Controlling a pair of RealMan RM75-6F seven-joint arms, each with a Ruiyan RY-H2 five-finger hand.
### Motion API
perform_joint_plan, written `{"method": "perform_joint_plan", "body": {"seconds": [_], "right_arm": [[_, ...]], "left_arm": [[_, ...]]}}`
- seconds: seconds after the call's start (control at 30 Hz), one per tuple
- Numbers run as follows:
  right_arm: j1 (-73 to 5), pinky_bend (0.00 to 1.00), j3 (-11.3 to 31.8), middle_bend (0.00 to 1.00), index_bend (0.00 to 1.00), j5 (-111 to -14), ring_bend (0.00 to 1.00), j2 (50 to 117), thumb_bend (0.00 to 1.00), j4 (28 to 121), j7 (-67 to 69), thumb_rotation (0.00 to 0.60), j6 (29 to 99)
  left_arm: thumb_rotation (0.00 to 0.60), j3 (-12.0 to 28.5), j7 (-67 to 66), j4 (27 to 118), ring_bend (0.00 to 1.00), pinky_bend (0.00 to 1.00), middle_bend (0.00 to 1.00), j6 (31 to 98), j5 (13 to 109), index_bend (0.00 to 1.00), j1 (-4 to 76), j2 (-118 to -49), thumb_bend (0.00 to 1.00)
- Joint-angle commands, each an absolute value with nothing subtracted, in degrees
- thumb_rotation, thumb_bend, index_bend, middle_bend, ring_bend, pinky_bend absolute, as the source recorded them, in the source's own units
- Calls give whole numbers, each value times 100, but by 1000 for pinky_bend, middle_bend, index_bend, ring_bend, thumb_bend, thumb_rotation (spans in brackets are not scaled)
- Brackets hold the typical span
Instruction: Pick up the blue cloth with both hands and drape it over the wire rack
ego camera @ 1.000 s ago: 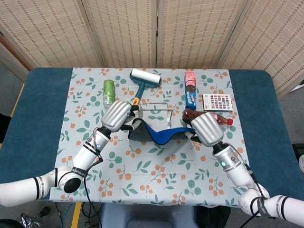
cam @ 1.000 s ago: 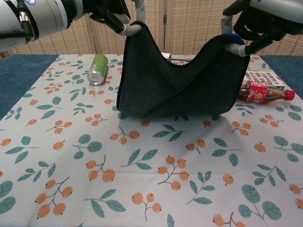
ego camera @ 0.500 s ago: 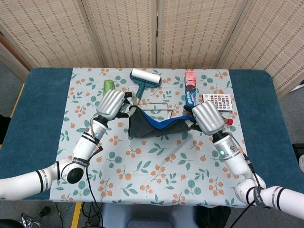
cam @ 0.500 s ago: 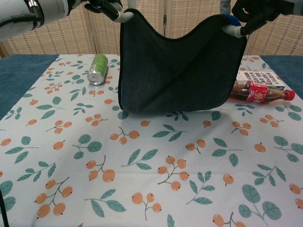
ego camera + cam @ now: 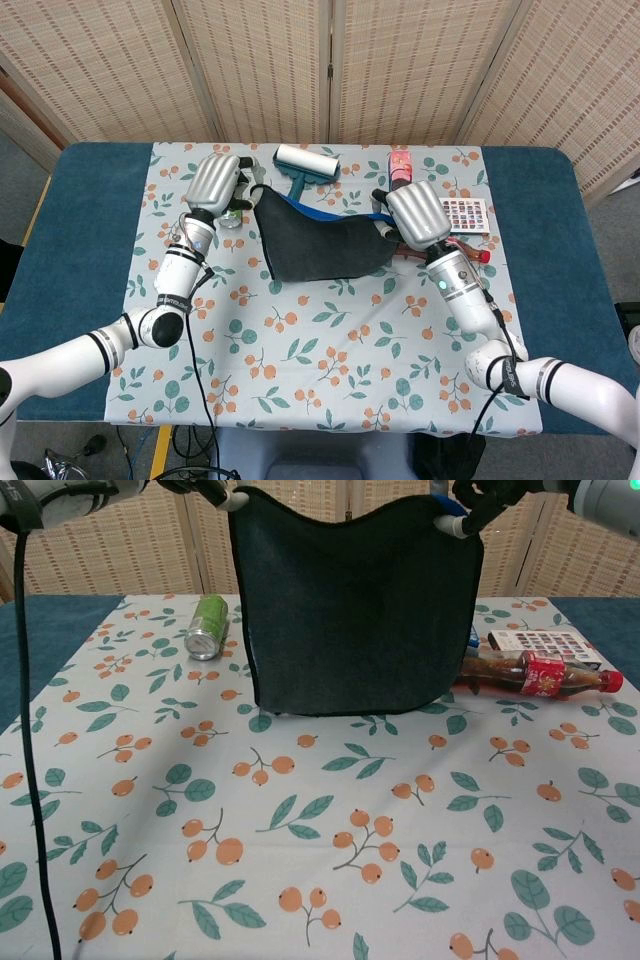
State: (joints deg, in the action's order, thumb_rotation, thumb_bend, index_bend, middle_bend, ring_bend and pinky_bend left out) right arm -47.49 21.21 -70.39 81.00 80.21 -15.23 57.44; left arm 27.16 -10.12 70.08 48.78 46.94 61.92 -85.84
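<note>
Dark blue fabric hangs between my two hands: the blue cloth [image 5: 355,605] is stretched out like a curtain above the flowered tablecloth [image 5: 300,840], its lower hem just over the surface. My left hand [image 5: 215,183] pinches one top corner and my right hand [image 5: 417,212] pinches the other; in the chest view the fingertips [image 5: 448,522] of the right are closed on the edge, while the rest of both hands runs out of that frame. I hold the corners wide apart so the cloth spreads flat and its middle can fall across a bar instead of bunching. The wire rack, as far as I can tell, stands behind the cloth, which hides it in both views. The lint roller [image 5: 303,163] lies just beyond, and the cola bottle [image 5: 535,672] and green can [image 5: 208,625] sit to either side. I judge the lift done, the carry over the rack next, and the hem snagging the main risk.
</note>
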Motion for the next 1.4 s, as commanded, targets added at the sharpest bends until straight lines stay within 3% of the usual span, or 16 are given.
{"method": "perform_joint_plan", "body": {"seconds": [0.03, 0.6, 0.93, 1.07, 1.17, 1.23, 1.4], "right_arm": [[-4895, 1000, 2129, 860, 680, -6914, 880, 8202, 450, 7783, -1681, 600, 5605], [-5594, 1000, 2264, 859, 680, -6320, 880, 8777, 450, 6380, -1712, 600, 5076], [-5823, 1000, 2194, 858, 665, -6001, 879, 9114, 449, 5594, -1720, 600, 4727], [-5902, 1000, 2196, 831, 397, -5758, 879, 9212, 347, 5422, -1838, 600, 4530], [-5968, 1000, 2219, 831, 142, -5592, 878, 9248, 186, 5382, -1954, 600, 4454], [-6002, 1000, 2229, 831, 24, -5532, 877, 9266, 99, 5371, -2008, 600, 4463], [-6028, 1000, 2232, 831, 0, -5517, 877, 9204, 0, 5476, -1955, 600, 4455]], "left_arm": [[600, 2674, -1038, 6834, 967, 1000, 1000, 4810, 4626, 622, 6252, -8641, 460], [600, 2735, -1043, 5335, 966, 1000, 1000, 4372, 4224, 622, 6723, -9190, 460], [600, 2685, -1143, 5053, 946, 1000, 1000, 4203, 4156, 614, 6865, -9367, 460], [600, 2679, -1256, 4948, 859, 1000, 962, 4148, 4041, 567, 6911, -9420, 451], [600, 2677, -1342, 4939, 730, 1000, 826, 4081, 3933, 481, 6932, -9425, 387], [600, 2660, -1414, 4928, 645, 1000, 726, 4072, 3881, 399, 6941, -9431, 328], [600, 2631, -1539, 4965, 490, 960, 525, 3929, 3700, 238, 6947, -9399, 236]]}}
